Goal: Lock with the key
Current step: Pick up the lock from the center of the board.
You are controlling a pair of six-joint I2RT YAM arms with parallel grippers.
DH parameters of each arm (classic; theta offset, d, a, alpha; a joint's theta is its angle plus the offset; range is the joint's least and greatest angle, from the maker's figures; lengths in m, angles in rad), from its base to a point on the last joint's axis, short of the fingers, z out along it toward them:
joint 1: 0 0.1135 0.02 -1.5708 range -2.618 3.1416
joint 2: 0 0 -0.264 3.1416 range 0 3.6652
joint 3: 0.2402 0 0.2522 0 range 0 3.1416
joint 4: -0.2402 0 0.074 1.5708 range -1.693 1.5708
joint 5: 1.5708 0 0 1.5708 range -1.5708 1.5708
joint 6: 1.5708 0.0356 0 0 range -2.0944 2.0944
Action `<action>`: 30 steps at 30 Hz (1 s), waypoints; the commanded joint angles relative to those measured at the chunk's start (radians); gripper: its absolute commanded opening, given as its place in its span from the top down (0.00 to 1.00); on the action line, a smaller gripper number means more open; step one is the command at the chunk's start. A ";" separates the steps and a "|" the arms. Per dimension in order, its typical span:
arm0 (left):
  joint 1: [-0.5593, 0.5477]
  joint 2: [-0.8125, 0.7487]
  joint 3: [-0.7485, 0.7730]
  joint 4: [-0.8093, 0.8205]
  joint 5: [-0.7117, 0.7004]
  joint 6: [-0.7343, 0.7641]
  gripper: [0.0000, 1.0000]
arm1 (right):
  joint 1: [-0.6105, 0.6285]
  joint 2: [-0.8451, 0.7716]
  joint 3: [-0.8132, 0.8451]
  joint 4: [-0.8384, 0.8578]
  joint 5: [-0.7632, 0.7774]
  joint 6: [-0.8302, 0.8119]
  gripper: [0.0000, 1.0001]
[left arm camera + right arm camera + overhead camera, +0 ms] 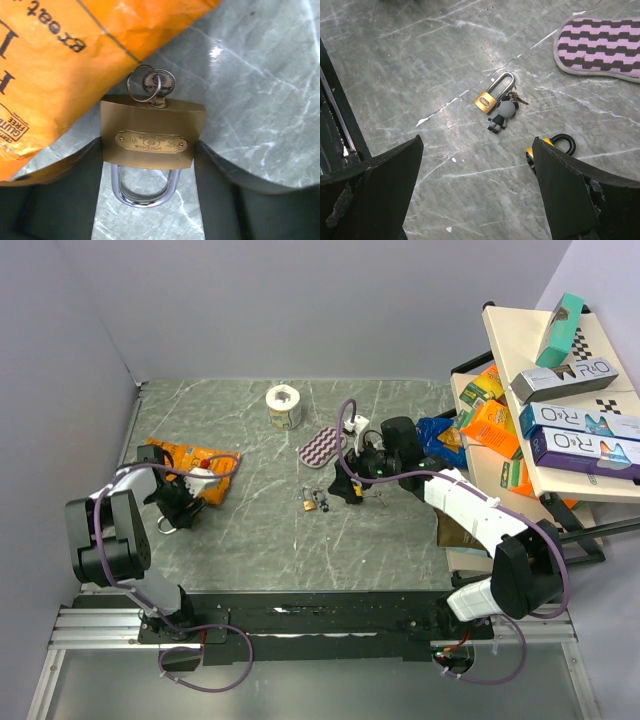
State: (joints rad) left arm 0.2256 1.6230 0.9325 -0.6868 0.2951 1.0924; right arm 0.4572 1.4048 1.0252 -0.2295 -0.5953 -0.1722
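One boxy brass padlock sits pinched in left tool; right tool spread wide.

Brass-gold padlock w/ silver shackle; orange bag (blk print); grey marbled table.

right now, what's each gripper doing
left gripper: closed on the brass padlock
right gripper: open, holding nothing

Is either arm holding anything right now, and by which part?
The left jaws seem to pinch the brass padlock by its body's two sides; the right jaws, open, hold nothing.
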 commanded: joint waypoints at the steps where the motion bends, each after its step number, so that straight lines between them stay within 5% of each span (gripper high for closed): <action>1: -0.043 -0.066 -0.080 -0.059 0.058 0.070 0.50 | -0.009 -0.043 0.000 0.027 -0.029 0.028 0.02; 9: -0.262 -0.288 -0.120 -0.164 0.133 0.032 0.90 | -0.009 -0.069 -0.017 0.032 -0.058 0.100 0.02; 12: -0.392 -0.365 -0.101 -0.174 0.154 -0.031 0.96 | -0.011 -0.075 -0.005 0.015 -0.078 0.134 0.02; 20: -0.857 -0.495 0.017 -0.152 -0.128 -0.023 0.99 | -0.009 -0.078 0.015 -0.036 -0.190 0.203 0.02; 30: -1.042 -0.419 0.291 -0.160 -0.166 -0.143 0.99 | 0.004 -0.033 -0.047 0.174 -0.316 0.500 0.01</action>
State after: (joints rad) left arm -0.7818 1.1893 1.1103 -0.8894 0.1284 1.0290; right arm 0.4538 1.3701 0.9916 -0.1776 -0.8284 0.1745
